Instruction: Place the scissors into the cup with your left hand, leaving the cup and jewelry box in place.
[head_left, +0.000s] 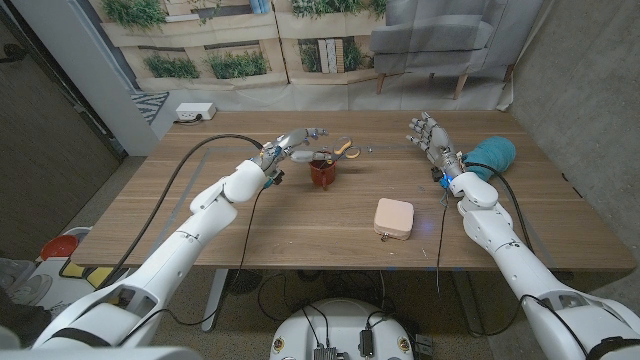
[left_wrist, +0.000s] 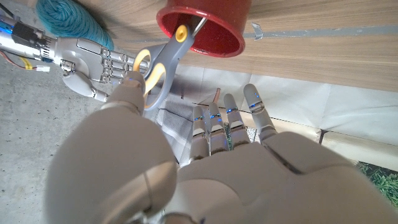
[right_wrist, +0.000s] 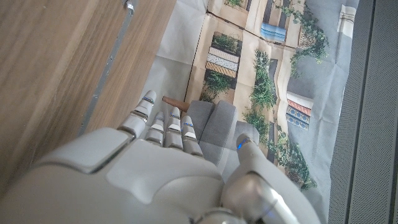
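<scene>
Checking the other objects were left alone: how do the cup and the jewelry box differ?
The cup is dark red and round; the jewelry box is pale pink and squarish. The cup is open, with scissors sticking out; the box is closed. The cup stands by the left hand; the box sits nearer the table's front edge. Both rest on the table.

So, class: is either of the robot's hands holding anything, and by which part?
The left hand is open beside the scissors, blades in the red cup; it isn't holding them. The right hand holds nothing.
</scene>
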